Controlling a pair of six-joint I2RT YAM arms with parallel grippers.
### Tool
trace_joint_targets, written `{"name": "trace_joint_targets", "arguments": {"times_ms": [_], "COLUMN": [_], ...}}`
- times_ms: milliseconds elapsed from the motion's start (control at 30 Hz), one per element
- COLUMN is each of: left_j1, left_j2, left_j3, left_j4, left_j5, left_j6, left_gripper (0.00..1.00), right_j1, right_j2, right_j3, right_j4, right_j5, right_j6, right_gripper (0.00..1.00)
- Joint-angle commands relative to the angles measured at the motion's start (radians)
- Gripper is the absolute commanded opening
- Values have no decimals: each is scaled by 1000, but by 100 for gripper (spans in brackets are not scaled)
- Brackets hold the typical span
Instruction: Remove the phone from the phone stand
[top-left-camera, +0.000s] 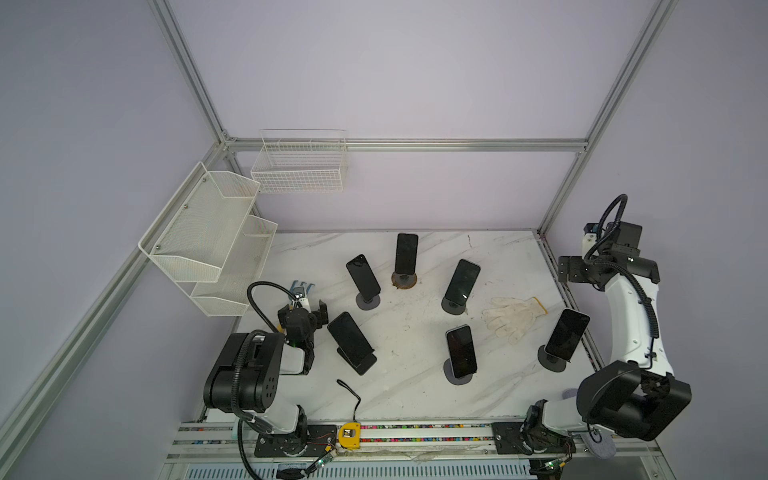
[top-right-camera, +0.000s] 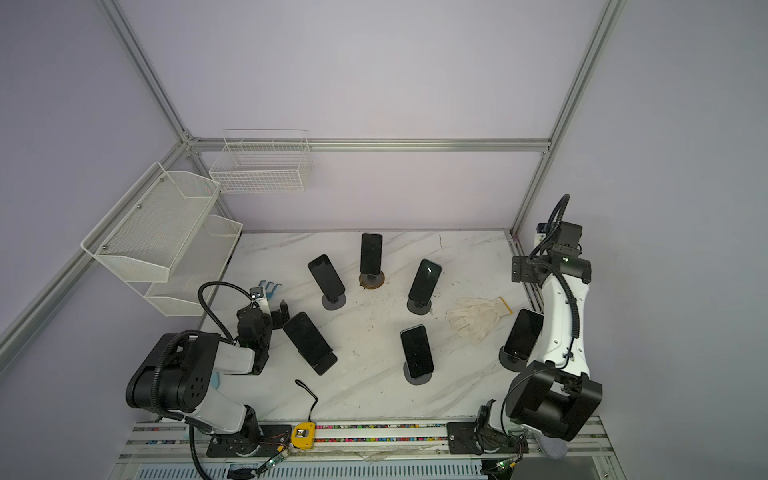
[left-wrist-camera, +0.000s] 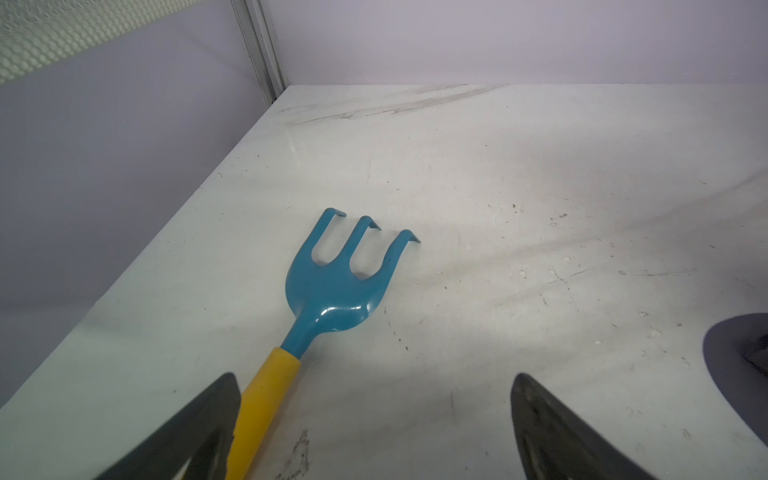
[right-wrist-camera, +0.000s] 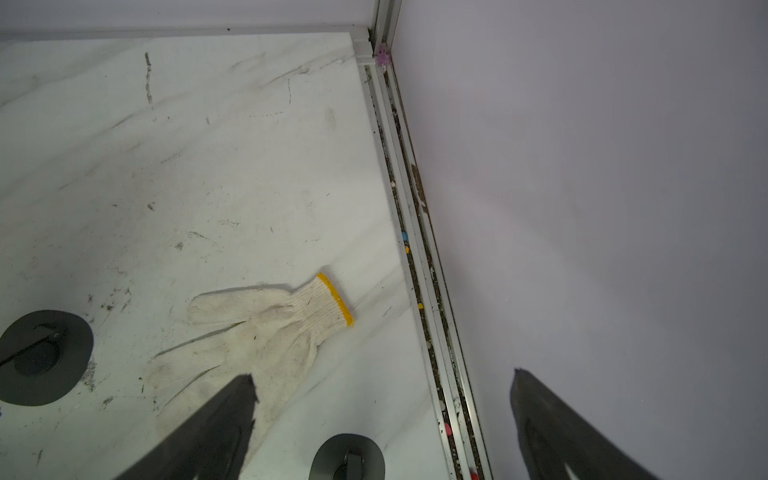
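Task's things: six phones (top-left-camera: 406, 252) are each seated on their own stands (top-left-camera: 368, 302), spread across the marble table (top-left-camera: 415, 399). None is lifted, and I cannot tell which one is meant.
Risk, far left: the blue hand rake (left-wrist-camera: 332, 282) lies just beside the left gripper (left-wrist-camera: 376, 378). A swing toward a phone could catch its yellow handle and drag it into a stand.
Risk, near-left phone (top-left-camera: 349, 337): it leans steeply on a dark stand (top-left-camera: 360, 362), close to the left arm. I judge that an off-centre pinch or a sideways pull would tip the stand with it rather than free the phone.
Risk, middle: the stands are fairly close together, so an arm reaching a back phone may knock a front one, such as the front-centre phone (top-left-camera: 461, 349).
Risk, right: the right-hand phone (top-left-camera: 567, 334) stands at the table's edge, just beside the right arm. A careless descent could topple it. The glove (right-wrist-camera: 257, 332) nearby could snag.
Left gripper: jaws spread wide and empty, low over the table. The rake handle passes right beside one finger (left-wrist-camera: 187, 436); I cannot tell whether they touch.
Right gripper (right-wrist-camera: 382, 374): jaws spread wide and empty, raised by the right wall above the table's edge and touching nothing.
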Motion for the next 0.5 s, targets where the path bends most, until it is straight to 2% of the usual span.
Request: {"name": "trace_joint_targets", "arguments": {"times_ms": [0,167,467], "left_j1": [8,7,8], "left_j2": [0,-1,-1], "left_j3": [78,79,79], "left_j4": [41,42,41], "left_j5": [5,6,5], "left_j6": [7,7,8], "left_gripper": [100,100,100], "right_j1": [-55,-115,-125], "right_j2": [18,15,-3], "right_j3": [31,-52,-141], "right_j4": [-123,-142,-156], "right_j5": [-63,-101,-140], "right_j6": [-20,15,22], "right_gripper": [97,97,97]}}
